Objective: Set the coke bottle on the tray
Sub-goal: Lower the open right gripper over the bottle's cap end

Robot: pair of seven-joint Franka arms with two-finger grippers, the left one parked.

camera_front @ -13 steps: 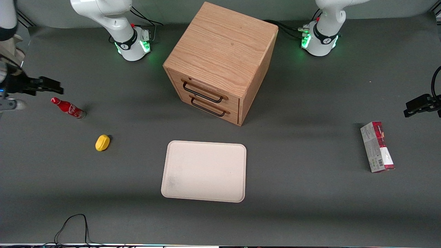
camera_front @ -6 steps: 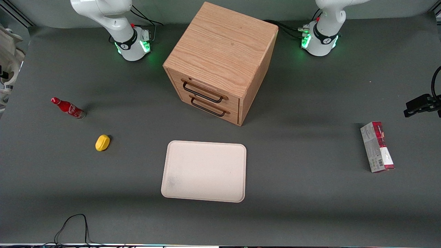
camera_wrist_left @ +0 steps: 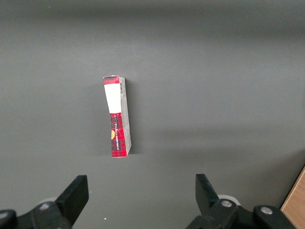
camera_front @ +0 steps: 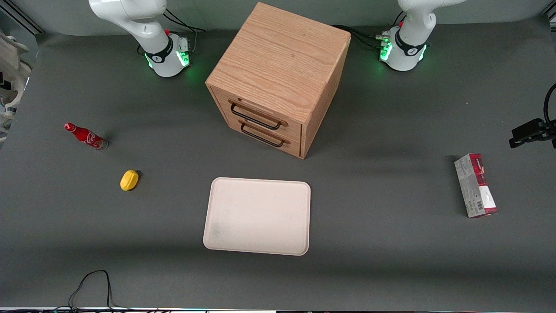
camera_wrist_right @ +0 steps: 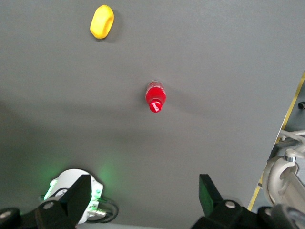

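The small red coke bottle with its red cap stands upright on the grey table toward the working arm's end, well apart from the cream rectangular tray. The gripper, fingers spread wide and holding nothing, hangs high above the bottle; its fingertips show in the right wrist view and it is out of the front view. A yellow rounded lump lies near the bottle

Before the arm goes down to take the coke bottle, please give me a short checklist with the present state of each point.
1. Coke bottle stands upright on the table: ok.
2. Gripper is above the bottle with fingers open and empty: ok.
3. Bottle lies centred between the fingers: ok, roughly.
4. Yellow object stands apart from the bottle: ok.
5. Tray has nothing on it: ok.
6. Path to the tray misses the wooden drawer cabinet: cannot tell.
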